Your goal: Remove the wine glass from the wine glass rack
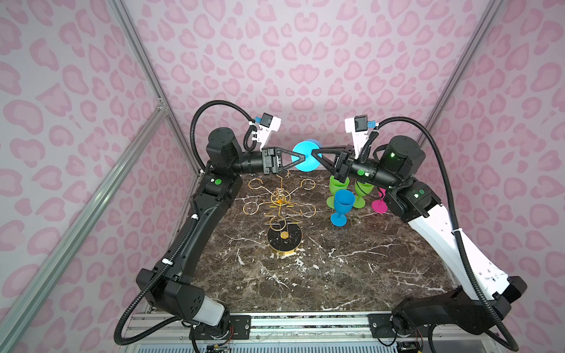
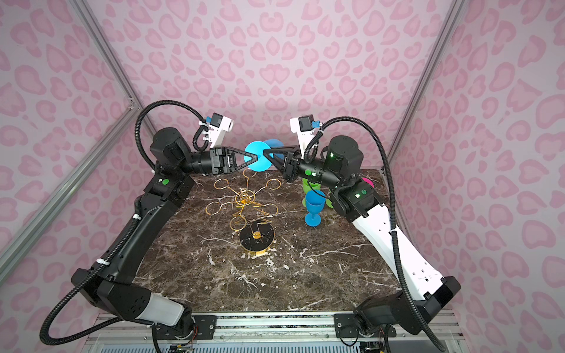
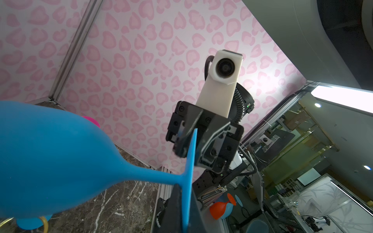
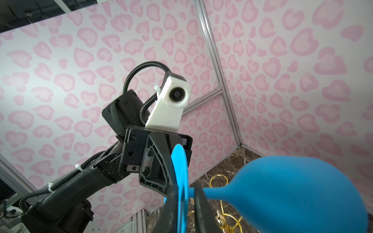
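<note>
The light blue wine glass [image 1: 305,163] [image 2: 258,163] lies sideways in the air above the table's back edge, clear of the wine glass rack [image 1: 280,197] [image 2: 244,195]. My left gripper [image 1: 301,158] [image 3: 186,201] is shut on the rim of its round foot. My right gripper [image 1: 315,152] [image 4: 183,201] straddles the same foot from the opposite side, its jaws slightly open with a gap at one finger. The bowl [image 3: 50,161] [image 4: 292,191] points toward the back wall. The rack's gold loops [image 4: 219,179] sit below, and in both top views its arms are bare.
At the back right of the marble table [image 1: 336,275] stand two green glasses [image 1: 339,186], a darker blue glass [image 1: 344,201] and a pink one [image 1: 380,205], partly under my right arm. The rack's black round base [image 1: 284,237] sits mid-table.
</note>
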### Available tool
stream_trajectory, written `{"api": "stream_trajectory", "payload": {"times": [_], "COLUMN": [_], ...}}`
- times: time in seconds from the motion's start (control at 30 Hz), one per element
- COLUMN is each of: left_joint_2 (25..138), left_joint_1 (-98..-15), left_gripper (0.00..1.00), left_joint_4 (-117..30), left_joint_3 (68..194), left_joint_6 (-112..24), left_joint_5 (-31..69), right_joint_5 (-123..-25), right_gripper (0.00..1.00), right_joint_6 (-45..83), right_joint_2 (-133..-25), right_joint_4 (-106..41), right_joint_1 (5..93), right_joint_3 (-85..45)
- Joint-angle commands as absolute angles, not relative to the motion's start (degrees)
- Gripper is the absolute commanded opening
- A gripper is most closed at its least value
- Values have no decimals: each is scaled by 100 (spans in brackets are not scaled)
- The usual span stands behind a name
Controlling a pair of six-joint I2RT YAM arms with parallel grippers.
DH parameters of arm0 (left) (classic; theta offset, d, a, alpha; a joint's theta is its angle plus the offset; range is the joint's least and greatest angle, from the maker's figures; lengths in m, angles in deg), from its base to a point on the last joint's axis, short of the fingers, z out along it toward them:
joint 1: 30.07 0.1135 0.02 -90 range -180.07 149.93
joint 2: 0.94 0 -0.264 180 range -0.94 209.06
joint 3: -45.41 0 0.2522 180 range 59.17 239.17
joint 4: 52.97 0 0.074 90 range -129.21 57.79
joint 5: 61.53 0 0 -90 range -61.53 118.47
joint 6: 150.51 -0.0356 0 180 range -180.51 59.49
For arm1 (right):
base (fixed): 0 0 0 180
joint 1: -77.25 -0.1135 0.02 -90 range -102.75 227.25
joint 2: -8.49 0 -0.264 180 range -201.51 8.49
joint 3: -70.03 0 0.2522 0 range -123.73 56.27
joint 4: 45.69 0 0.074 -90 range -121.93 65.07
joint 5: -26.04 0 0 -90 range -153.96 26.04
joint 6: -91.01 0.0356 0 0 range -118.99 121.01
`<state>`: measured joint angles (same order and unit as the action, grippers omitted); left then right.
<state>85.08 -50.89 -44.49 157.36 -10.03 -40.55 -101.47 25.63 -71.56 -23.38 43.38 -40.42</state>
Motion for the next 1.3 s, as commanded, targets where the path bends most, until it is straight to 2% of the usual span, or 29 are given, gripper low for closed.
{"api": "stream_trajectory", "payload": {"times": [0.0, 0.17, 0.3, 0.47, 0.8, 1.27], "left_joint_2": [8450, 8524, 8555, 8507, 8467, 8436], "left_joint_1": [-5077, -5007, -5007, -5011, -5028, -5029], "left_gripper": [4, 3, 3, 3, 4, 3], "left_joint_4": [-4951, -5158, -5490, -5899, -5956, -6218], "left_joint_3": [15994, 16160, 16102, 15884, 15806, 15649], "left_joint_6": [-728, -119, 460, 950, 1294, 1743], "left_joint_5": [-4021, -3594, -3436, -3345, -3271, -3330], "right_joint_5": [-9804, -8742, -8053, -7250, -7555, -7615], "right_gripper": [74, 98, 98, 98, 98, 98], "right_joint_6": [2006, 873, 108, -940, -1508, -1523], "right_joint_2": [-6866, -5950, -5530, -5735, -6584, -7656], "right_joint_4": [-1928, -2094, -2778, -3606, -5346, -5777], "right_joint_1": [4386, 4456, 4419, 4109, 4038, 4056], "right_joint_3": [-3819, -2659, -1734, -1404, -1512, -2433]}}
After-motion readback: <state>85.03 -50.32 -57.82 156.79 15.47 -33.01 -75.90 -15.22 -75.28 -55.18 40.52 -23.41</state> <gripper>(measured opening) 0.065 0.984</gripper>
